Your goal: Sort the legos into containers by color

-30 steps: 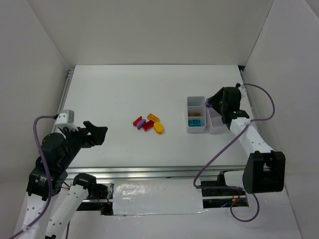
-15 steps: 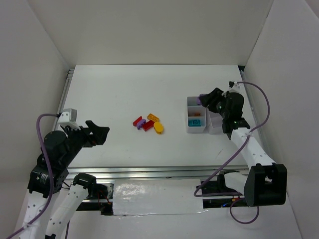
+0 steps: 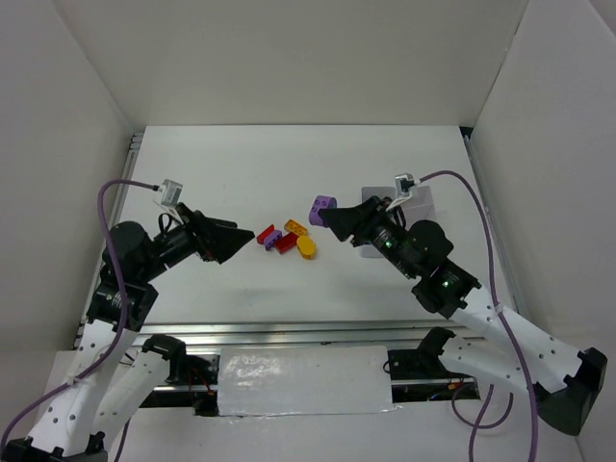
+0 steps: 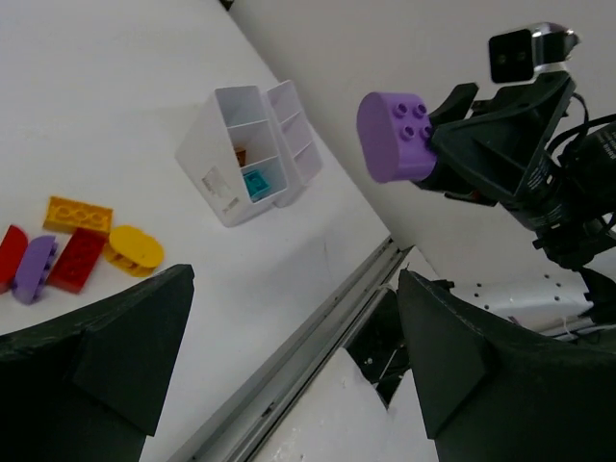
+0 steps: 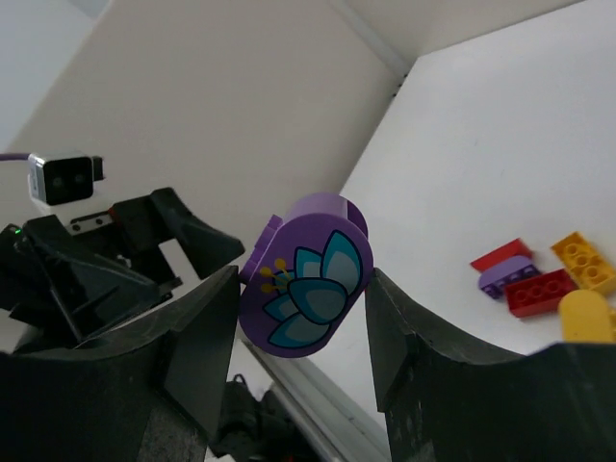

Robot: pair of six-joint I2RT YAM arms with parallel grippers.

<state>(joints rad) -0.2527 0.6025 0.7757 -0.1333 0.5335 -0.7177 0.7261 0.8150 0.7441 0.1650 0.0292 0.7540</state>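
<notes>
Your right fingers [image 5: 192, 356] stand partway closed on one purple oval brick [image 5: 308, 279]. It is held in the air to the left of the white tray [image 4: 214, 154], between the tray and the loose pile. The brick is glossy plastic. The left wrist view shows four round studs on it, and the right wrist view shows a printed face of teal petals with yellow dots and no lettering. Your left fingers [image 4: 106, 346] are spread wide and hold nothing, farther left of the tray than the pile. Five loose bricks lie bunched on the white surface [image 3: 289, 164], left of the tray and apart from it. They are two red bricks [image 3: 286, 243], one small purple brick [image 3: 271, 241], one yellow studded rectangle [image 3: 295, 228] and one smooth yellow-orange oval [image 3: 307, 247]. The tray is thin white plastic with two columns of three square compartments. One orange piece [image 4: 241, 154] and one teal piece [image 4: 255, 183] sit in adjoining compartments of one column. A small printed label [image 4: 218, 183] on the tray's side wall is too small to read.
</notes>
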